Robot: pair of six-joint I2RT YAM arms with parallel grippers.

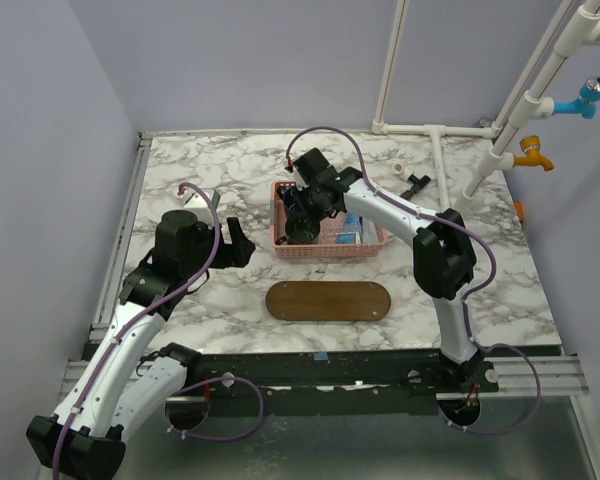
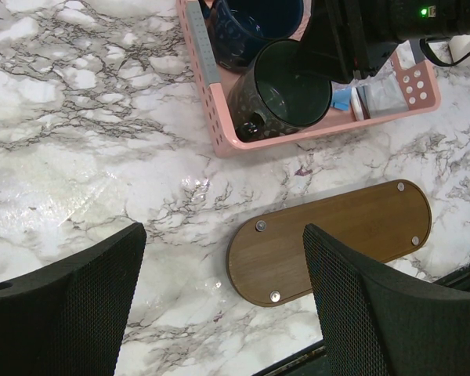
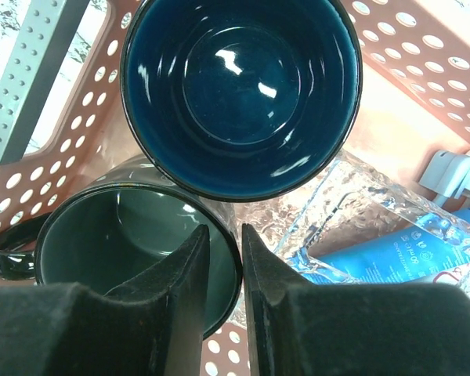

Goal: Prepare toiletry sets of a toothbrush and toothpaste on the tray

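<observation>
R pincer (image 3: 224,243) is down in the pink basket (image 1: 330,251), jaws narrow: one finger inside the dark green mug (image 3: 117,235), the other outside its wall. Can't tell if it actually pinches the rim yet. Blue mug (image 3: 239,86) sits just ahead of it, touching the green one. Off to its right lies a blue tube (image 3: 407,254) in clear wrap, poss. the toothpaste. Toothbrush: can't make it out. Tray (image 2: 337,239) lies bare on the counter (image 2: 86,117), well apart from the R pincer, nearer the L pincer (image 2: 223,235), which hangs wide w/ nothing in it.

Prob. step: shifting the mug to get at the toiletries; no set started. Next: firm pinch on the wall, then a straight lift so it clears the blue mug & basket side.
</observation>
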